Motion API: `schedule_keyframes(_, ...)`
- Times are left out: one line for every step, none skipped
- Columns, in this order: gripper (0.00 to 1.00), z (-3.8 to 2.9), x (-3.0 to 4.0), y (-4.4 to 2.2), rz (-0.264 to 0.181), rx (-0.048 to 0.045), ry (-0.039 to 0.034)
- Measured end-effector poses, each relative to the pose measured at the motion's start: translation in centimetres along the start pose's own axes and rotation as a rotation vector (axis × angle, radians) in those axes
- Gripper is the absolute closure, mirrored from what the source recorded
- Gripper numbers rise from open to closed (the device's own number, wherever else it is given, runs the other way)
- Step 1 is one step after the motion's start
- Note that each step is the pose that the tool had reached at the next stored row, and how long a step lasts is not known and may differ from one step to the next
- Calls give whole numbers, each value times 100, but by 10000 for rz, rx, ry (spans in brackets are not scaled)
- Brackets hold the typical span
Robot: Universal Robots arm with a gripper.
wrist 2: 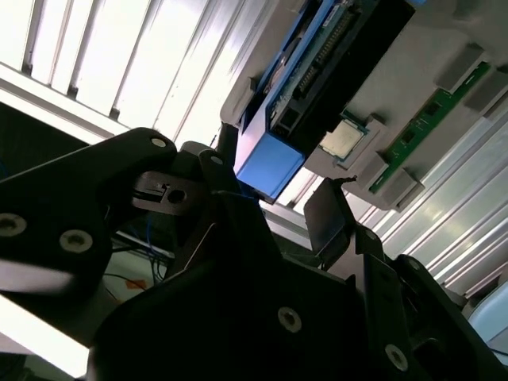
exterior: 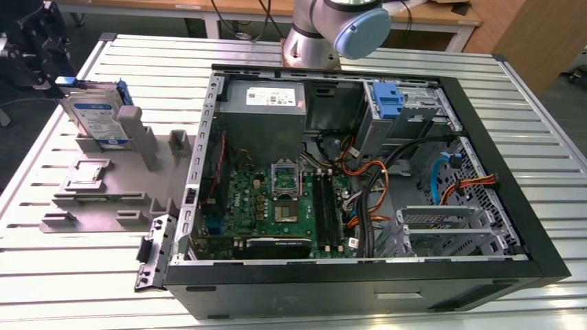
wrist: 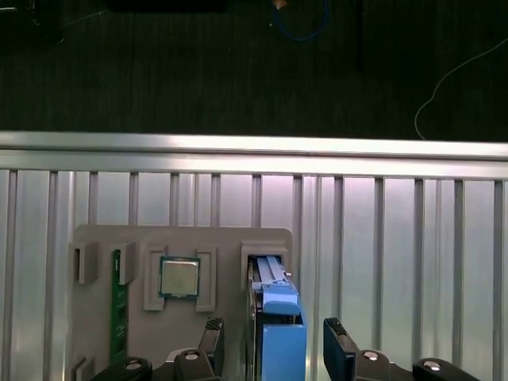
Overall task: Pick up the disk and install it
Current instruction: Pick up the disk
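Jaws apart, straddling the disk [exterior: 99, 118] in its grey holder [exterior: 96, 206].
From here I see the disk standing on edge in the holder on the table [exterior: 73, 282], to the exterior view's left of the open computer case [exterior: 367, 278]. In the first wrist view the gripper [wrist: 274, 341] sits either side of the disk's blue frame, with a gap on each side.

- A ribbed silver metal table [exterior: 523, 130] serves as the worktop, evenly lit.
- Beyond its far edge stands a wooden bench [exterior: 431, 19], with a wooden cabinet [exterior: 537, 34] near the corner.
- Dark floor [wrist: 198, 71] surrounds the table.
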State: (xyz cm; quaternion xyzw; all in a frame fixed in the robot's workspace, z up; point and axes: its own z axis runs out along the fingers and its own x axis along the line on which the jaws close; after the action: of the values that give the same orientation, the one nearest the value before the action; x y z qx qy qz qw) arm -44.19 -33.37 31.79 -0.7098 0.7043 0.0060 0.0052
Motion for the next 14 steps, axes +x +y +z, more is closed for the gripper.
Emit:
schedule_keyframes(39,16,0,0,-1,1,0)
schedule_keyframes(39,32,0,0,-6,1,0)
schedule_keyframes(39,45,1,0,-13,0,0)
schedule_keyframes(39,56,1,0,-28,0,0)
schedule_keyframes(39,65,1,0,-44,0,1)
schedule_keyframes(39,74,1,0,-57,3,0)
schedule_keyframes(39,84,1,0,-67,4,0)
schedule_keyframes(39,95,1,0,-68,10,0)
schedule_keyframes(39,107,1,0,-69,12,0)
schedule_keyframes(39,119,0,0,-69,13,0)
schedule_keyframes(39,127,-1,0,-69,12,0)
schedule_keyframes(39,134,-2,0,-69,11,0)
schedule_keyframes(39,141,-4,0,-69,11,-1)
schedule_keyframes(39,144,-6,0,-70,10,-2)
